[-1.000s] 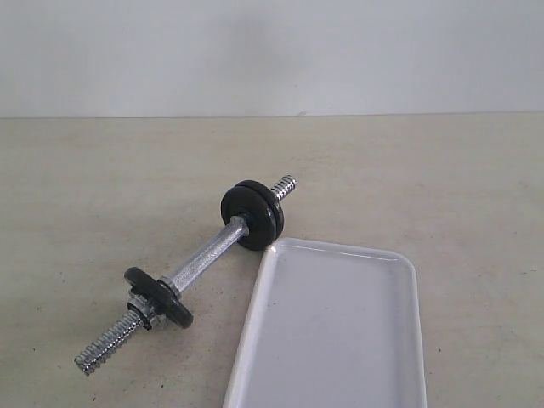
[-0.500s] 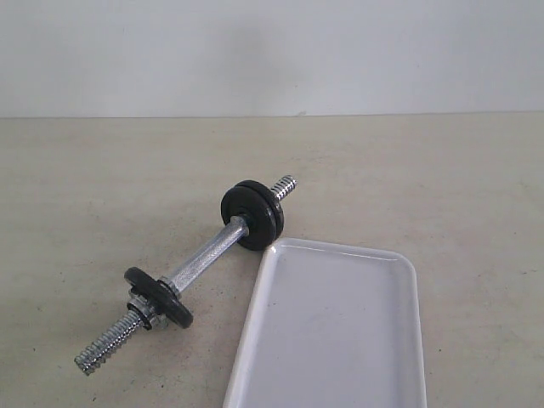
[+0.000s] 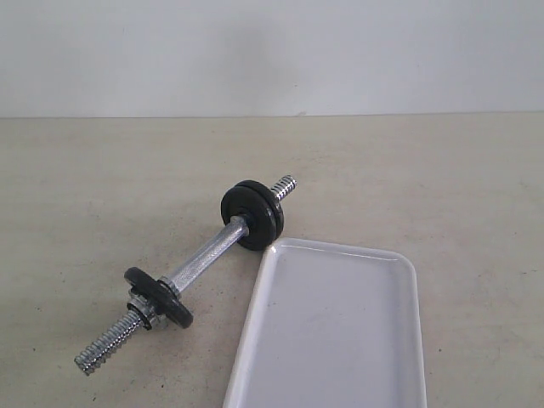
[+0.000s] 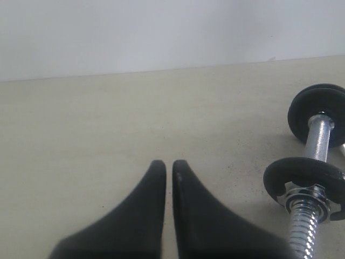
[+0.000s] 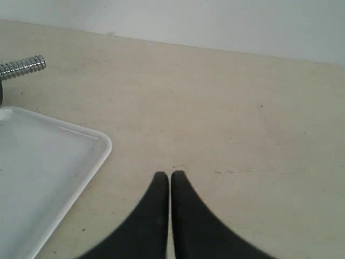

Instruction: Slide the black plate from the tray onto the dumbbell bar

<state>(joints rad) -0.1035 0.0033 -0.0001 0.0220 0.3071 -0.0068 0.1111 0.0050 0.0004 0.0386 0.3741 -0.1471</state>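
The dumbbell bar (image 3: pixel 204 255) lies slantwise on the beige table, left of the white tray (image 3: pixel 340 340). Black plates sit on the bar: a thick black plate (image 3: pixel 252 212) near its far threaded end and a smaller one (image 3: pixel 158 297) by the chrome collar nut (image 3: pixel 144 314) near its front end. The part of the tray that shows holds nothing. Neither gripper appears in the exterior view. My left gripper (image 4: pixel 168 164) is shut and empty over bare table, beside the bar (image 4: pixel 319 137). My right gripper (image 5: pixel 170 175) is shut and empty, beside the tray's corner (image 5: pixel 97 141).
A pale wall stands behind the table's far edge. The tray runs off the bottom of the exterior view. The bar's threaded tip (image 5: pixel 21 66) pokes out past the tray in the right wrist view.
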